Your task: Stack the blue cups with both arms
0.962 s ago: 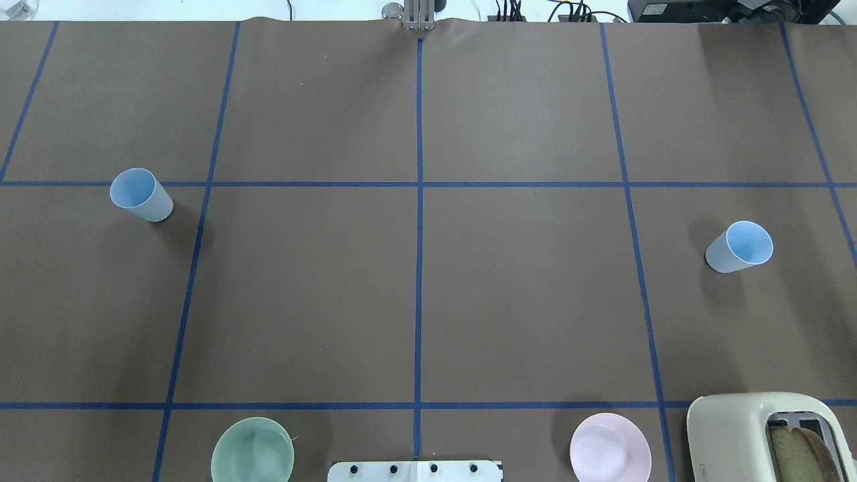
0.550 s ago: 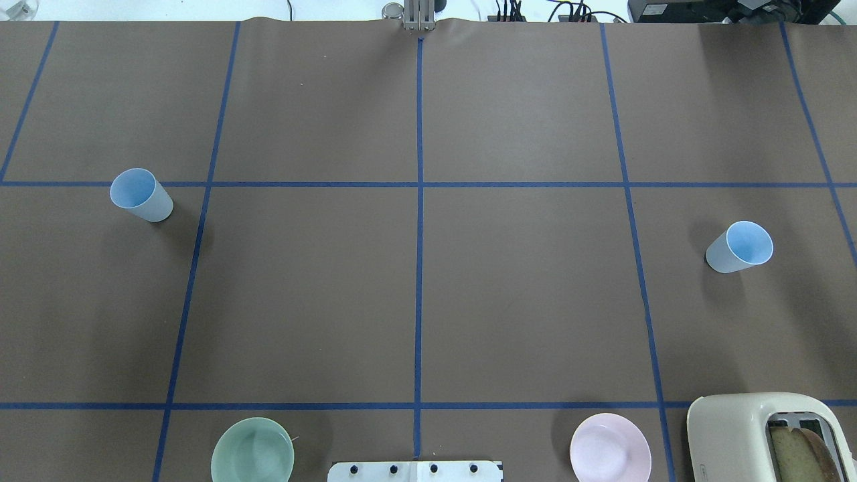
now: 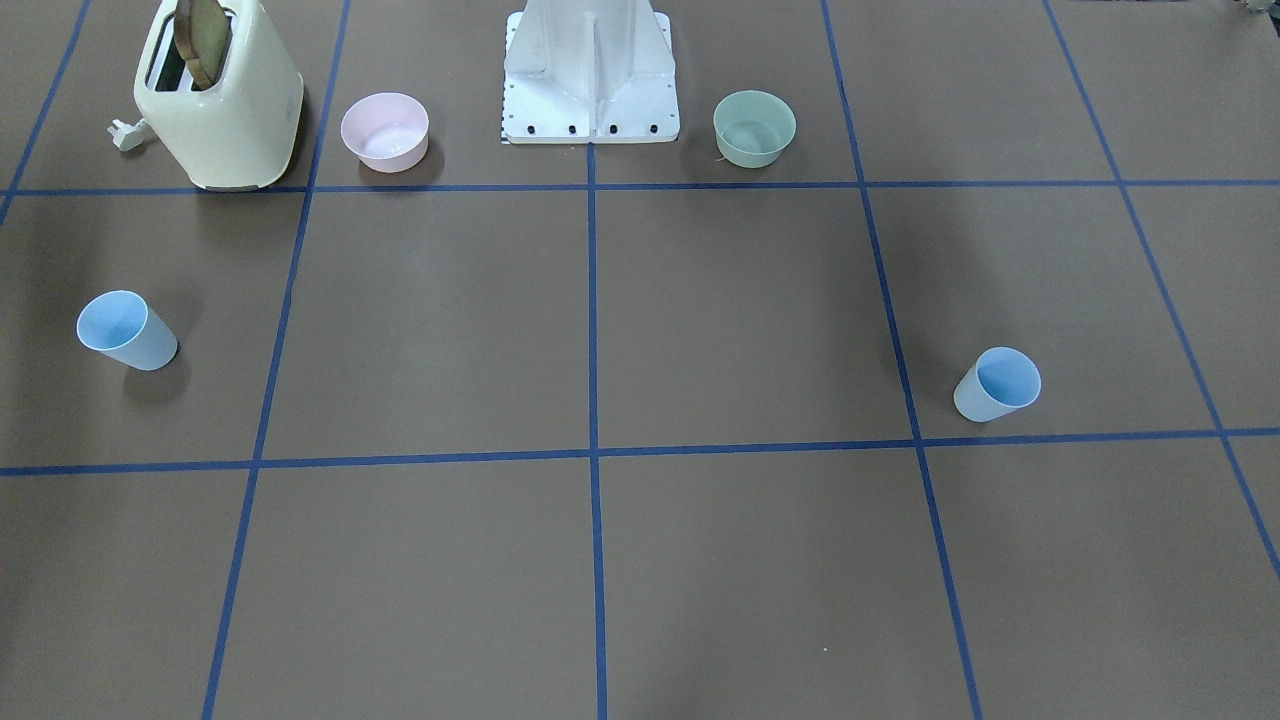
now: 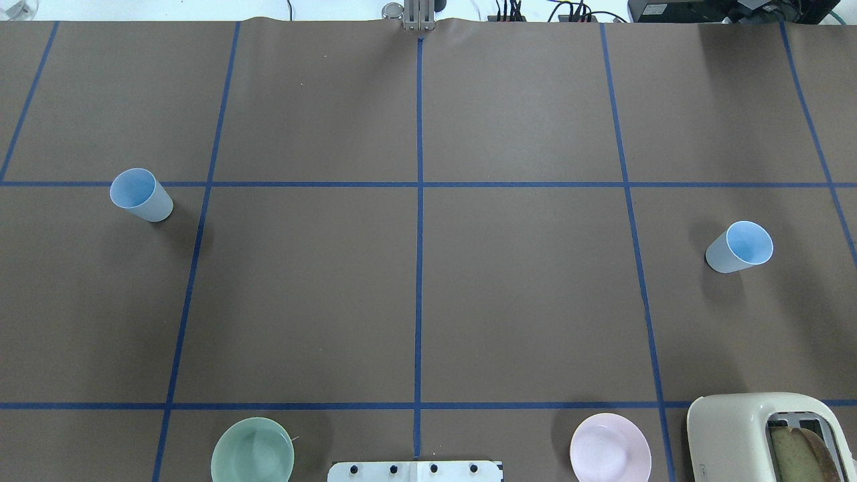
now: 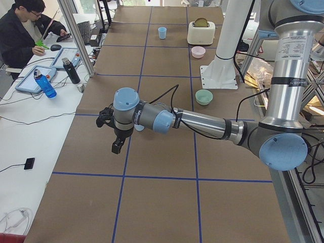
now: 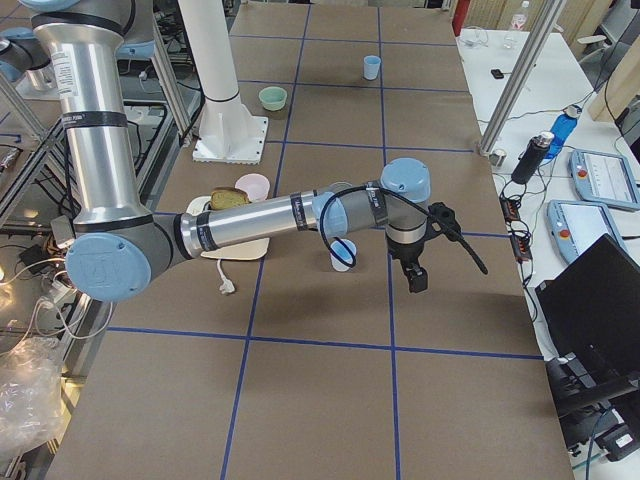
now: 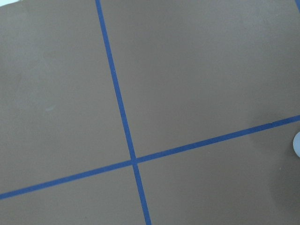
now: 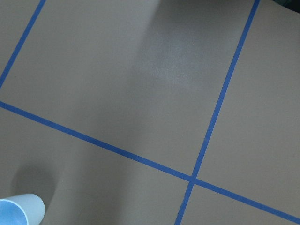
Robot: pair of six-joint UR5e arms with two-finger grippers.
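Two pale-blue cups stand upright and far apart on the brown table. One cup (image 4: 140, 194) is on the left side and shows in the front view (image 3: 997, 384). The other cup (image 4: 738, 246) is on the right side and shows in the front view (image 3: 127, 330). My left gripper (image 5: 117, 147) hangs above the table close to the left cup, which the arm mostly hides in that view. My right gripper (image 6: 415, 280) hangs high above the table, off to the side of the right cup (image 6: 343, 253). Both grippers show only in the side views, and both are open. Each wrist view catches only a cup's edge (image 8: 21, 211).
A cream toaster (image 4: 770, 435) with a slice of bread stands at the near right corner. A pink bowl (image 4: 610, 447) and a green bowl (image 4: 252, 450) flank the white pedestal base (image 3: 590, 70). A seated person (image 5: 25, 25) is at a side desk.
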